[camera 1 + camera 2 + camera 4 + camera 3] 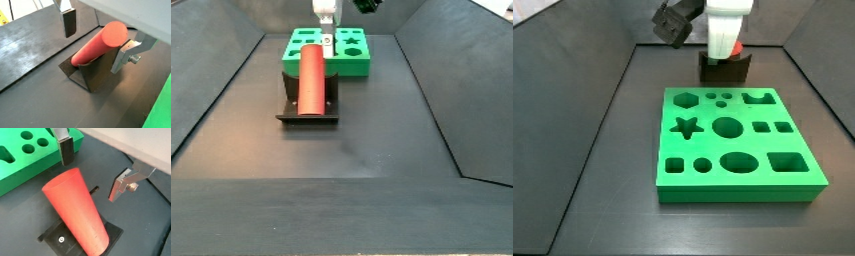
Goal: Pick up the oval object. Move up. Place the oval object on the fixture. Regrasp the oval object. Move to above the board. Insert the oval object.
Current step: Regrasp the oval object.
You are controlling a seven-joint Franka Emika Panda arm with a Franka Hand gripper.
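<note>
Red peg lies on the fixture, tilted, its upper end toward the board. In a wrist view the peg rests in the notch of the dark bracket; in a wrist view its lower end sits over the base plate, where a small pale mark shows.

Gripper hangs above the peg's upper end, jaws wide, holding nothing. 2 fingers show in both wrist views: 1 dark pad, 1 silver plate with a bolt head visible. Pad and plate stand clear of the peg, a gap on each side; no contact seen.

In a side view the gripper body is white and hides a small part of the fixture; only a sliver of the peg shows beside it. In a side view the gripper is near the top edge, mostly cropped.

Board is bright green, flat on the dark floor, with star, hexagon, round, oval and square holes. Fixture sits just beyond 1 short edge of the board; whether they touch, cannot tell.

Board appears in a wrist view next to the pad.
</note>
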